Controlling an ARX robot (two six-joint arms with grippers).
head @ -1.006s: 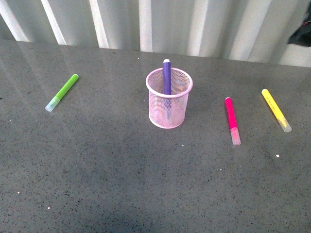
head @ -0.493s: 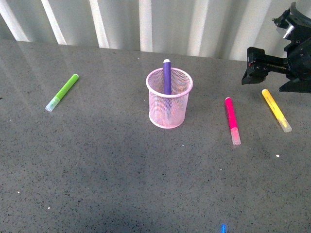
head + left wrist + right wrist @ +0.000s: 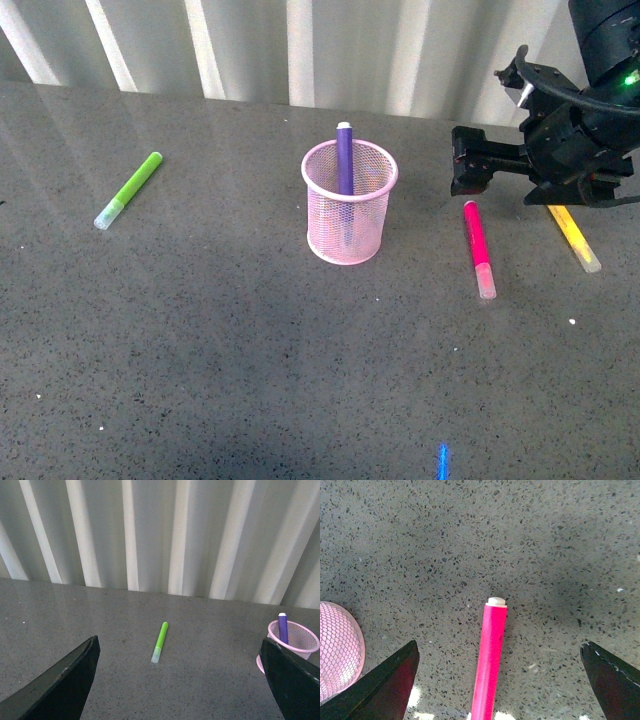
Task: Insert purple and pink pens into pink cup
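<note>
Purple pen (image 3: 344,160) upright inside the pink mesh cup (image 3: 372,222) mid-table, top poking above the rim; pink pen (image 3: 476,240) flat on the dark speckled table (image 3: 250,350) to the right of the cup, clear cap toward the robot. Right gripper (image 3: 472,162) spread wide and empty, poised over the pink pen's far end, yellow marker (image 3: 572,230) further right. Left gripper (image 3: 178,645) likewise wide apart, gripping nothing, facing the lime-green marker (image 3: 160,641).

The cup (image 3: 348,215) stands mid-table (image 3: 250,350) with the first pen (image 3: 344,160) upright inside it. A lone marker (image 3: 130,188) lies well apart at the cup's ten o'clock. The second pen (image 3: 477,245) lies at three o'clock, its far end below the right gripper (image 3: 468,168). An outer marker (image 3: 572,228) lies farther out the same way.
</note>
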